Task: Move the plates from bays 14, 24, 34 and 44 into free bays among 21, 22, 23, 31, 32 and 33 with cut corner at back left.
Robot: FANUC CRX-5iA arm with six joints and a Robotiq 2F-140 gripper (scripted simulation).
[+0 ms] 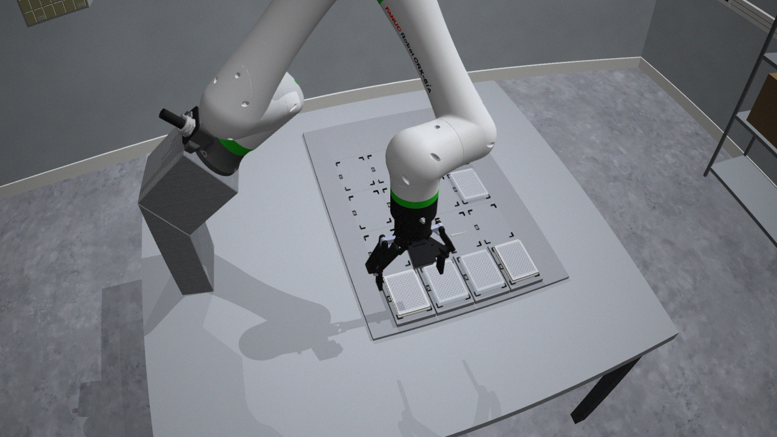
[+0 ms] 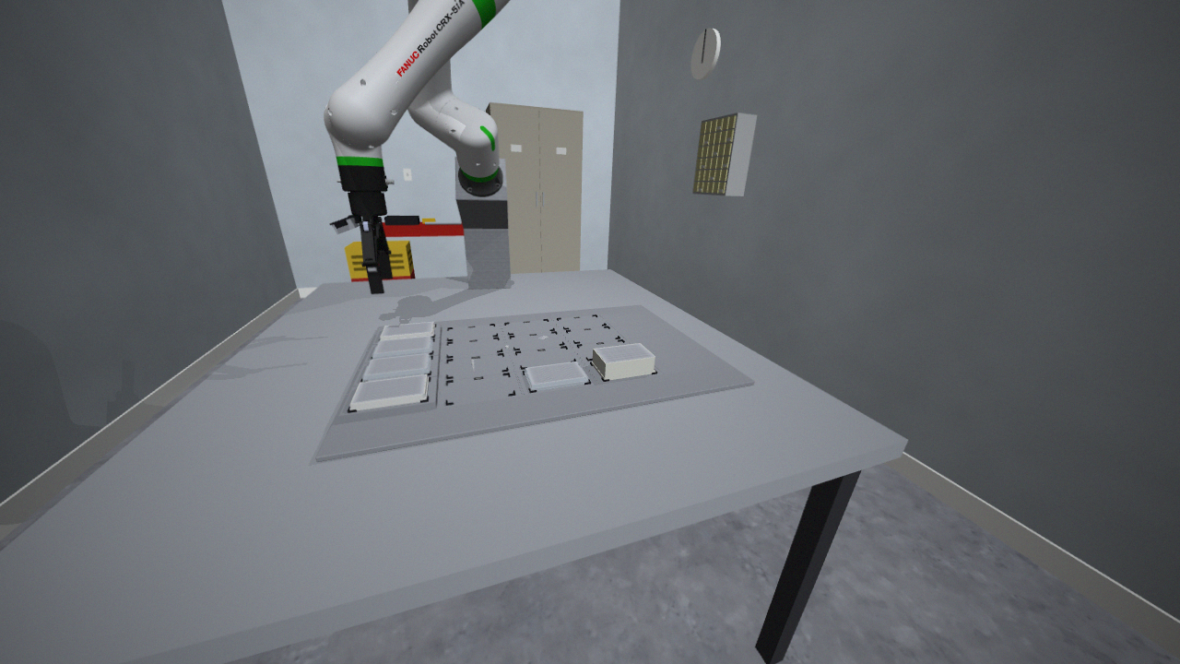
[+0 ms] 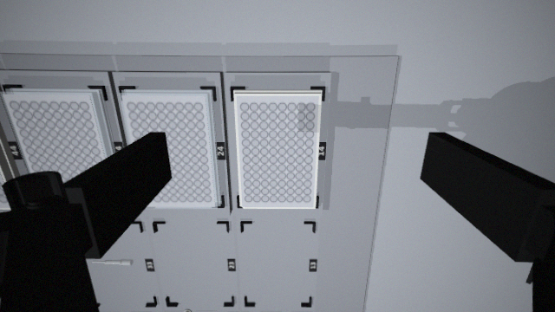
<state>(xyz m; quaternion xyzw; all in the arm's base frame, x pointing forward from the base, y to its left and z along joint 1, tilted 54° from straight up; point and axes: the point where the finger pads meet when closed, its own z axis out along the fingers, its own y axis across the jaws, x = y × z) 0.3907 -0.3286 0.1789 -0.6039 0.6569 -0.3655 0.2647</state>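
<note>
My gripper (image 1: pixel 410 277) (image 2: pixel 376 285) (image 3: pixel 295 155) is open and empty, well above the deck. Its fingers straddle the bay 14 plate (image 1: pixel 406 293) (image 2: pixel 408 331) (image 3: pixel 277 152) in the wrist view, one to each side. That plate is cream-rimmed and lies in its corner pieces. The bay 24 plate (image 1: pixel 447 286) (image 2: pixel 404 346) (image 3: pixel 191 126), bay 34 plate (image 1: pixel 482 271) (image 2: pixel 398 364) (image 3: pixel 58 130) and bay 44 plate (image 1: pixel 516 260) (image 2: pixel 391 391) lie in column 4. Bays 23 (image 3: pixel 191 251) and 33 hold no plate; nor do 21, 22, 31 and 32 in the exterior view.
A plate (image 1: pixel 468 184) (image 2: pixel 557 375) lies in bay 42; a taller block (image 2: pixel 624 361) stands in bay 41. A thin pale tube-like thing (image 1: pixel 459 233) (image 2: pixel 473 363) (image 3: pixel 112 262) lies in bay 33. A small pale piece (image 2: pixel 542 337) lies in bay 22; a tiny round thing (image 3: pixel 187 310) lies by bay 23's left edge.
</note>
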